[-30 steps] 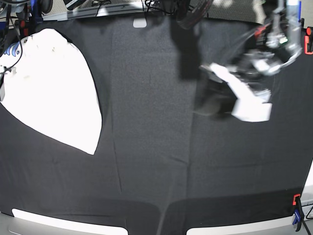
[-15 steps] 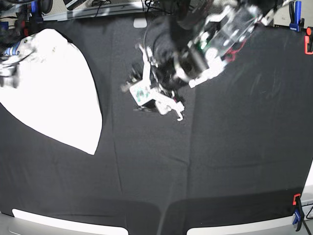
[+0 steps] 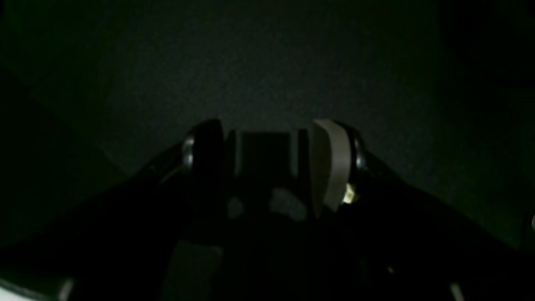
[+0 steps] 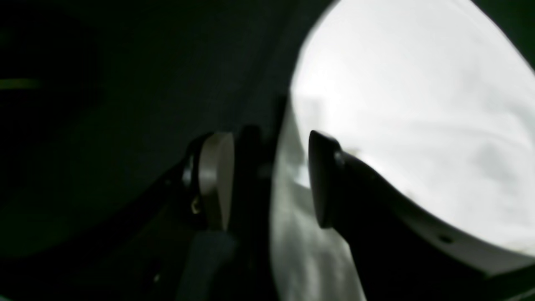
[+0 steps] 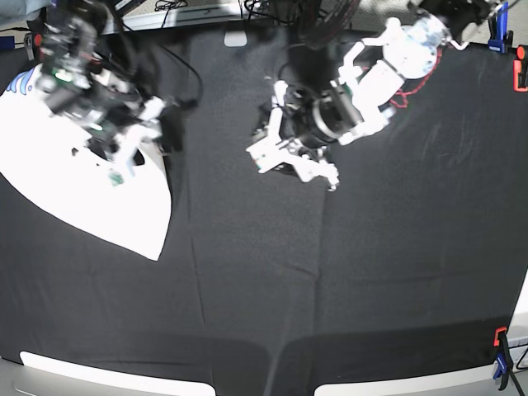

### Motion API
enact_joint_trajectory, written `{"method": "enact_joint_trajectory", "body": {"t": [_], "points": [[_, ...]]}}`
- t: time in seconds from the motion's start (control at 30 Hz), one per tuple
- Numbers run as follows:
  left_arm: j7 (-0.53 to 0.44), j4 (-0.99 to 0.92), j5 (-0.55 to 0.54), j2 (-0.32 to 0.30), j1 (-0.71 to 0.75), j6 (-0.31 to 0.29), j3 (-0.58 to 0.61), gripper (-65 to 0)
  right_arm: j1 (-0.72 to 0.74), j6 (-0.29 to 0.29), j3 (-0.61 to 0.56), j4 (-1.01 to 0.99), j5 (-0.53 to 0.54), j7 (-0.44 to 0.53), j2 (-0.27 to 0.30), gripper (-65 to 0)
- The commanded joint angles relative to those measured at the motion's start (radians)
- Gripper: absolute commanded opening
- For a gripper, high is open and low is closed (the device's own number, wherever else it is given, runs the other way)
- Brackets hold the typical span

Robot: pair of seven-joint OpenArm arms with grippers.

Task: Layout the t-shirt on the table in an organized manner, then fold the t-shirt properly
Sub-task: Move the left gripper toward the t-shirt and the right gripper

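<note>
The white t-shirt (image 5: 74, 190) lies as a rounded heap at the left of the black table (image 5: 330, 289), with a bit of blue lettering (image 5: 21, 82) at its far left edge. My right gripper (image 5: 136, 144) hangs open over the shirt's right edge. In the right wrist view the shirt (image 4: 409, 125) fills the right side, and its edge runs between the spread fingers of the gripper (image 4: 267, 167). My left gripper (image 5: 290, 167) is open and empty over bare black cloth at the table's middle. In the left wrist view the gripper (image 3: 267, 138) has only dark cloth around it.
An orange clamp (image 5: 520, 70) and a blue clamp (image 5: 495, 37) sit at the back right edge. Another clamp (image 5: 501, 355) is at the front right corner. A small white tag (image 5: 236, 39) lies at the back edge, with cables behind it.
My right arm has swung in from the far left to above the shirt's right edge. My left arm has moved from the right side to the table's middle.
</note>
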Motion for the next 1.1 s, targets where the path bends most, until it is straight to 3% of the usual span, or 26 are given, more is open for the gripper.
{"method": "enact_joint_trajectory", "body": {"t": [0.0, 0.13, 0.27, 0.43, 0.53, 0.63, 0.77, 0.93, 1.07], "points": [[-0.016, 0.019, -0.006, -0.004, -0.014, 0.006, -0.002, -34.5, 0.012, -0.038, -0.010, 0.016, -0.040, 0.024, 0.011, -36.8], [-0.010, 0.019, -0.006, -0.014, -0.014, 0.009, -0.002, -34.5, 0.014, -0.111, -0.023, 0.013, -0.159, 0.014, 0.011, -36.8], [-0.009, 0.019, -0.014, -0.013, -0.013, 0.009, -0.002, -34.5, 0.014, -0.113, 0.007, 0.011, -0.159, -0.036, 0.011, -36.8], [-0.009, 0.019, -0.014, -0.014, -0.014, 0.009, -0.002, -34.5, 0.014, -0.110, 0.040, -0.052, -0.068, -0.026, 0.011, -36.8], [-0.009, 0.019, -0.017, -0.014, -0.014, 0.009, -0.002, -34.5, 0.014, -0.076, 0.039, -0.101, -0.003, -0.007, 0.010, -36.9], [-0.009, 0.019, -0.017, -0.014, -0.014, 0.009, -0.002, -34.5, 0.018, -0.067, 0.039, -0.099, 0.029, -0.005, 0.011, -43.4], [-0.010, 0.019, -0.017, -0.014, -0.014, 0.009, -0.002, -34.5, 0.023, -0.067, 0.039, -0.099, 0.035, 0.004, 0.011, -65.0], [-0.009, 0.019, -0.015, -0.014, -0.014, 0.009, -0.002, -34.5, 0.023, -0.068, 0.021, -0.099, 0.062, 0.022, 0.011, -65.0], [-0.009, 0.019, -0.012, -0.014, -0.014, 0.009, -0.002, -34.5, 0.023, -0.067, -0.085, -0.099, 0.083, 0.019, 0.011, -65.0]]}}
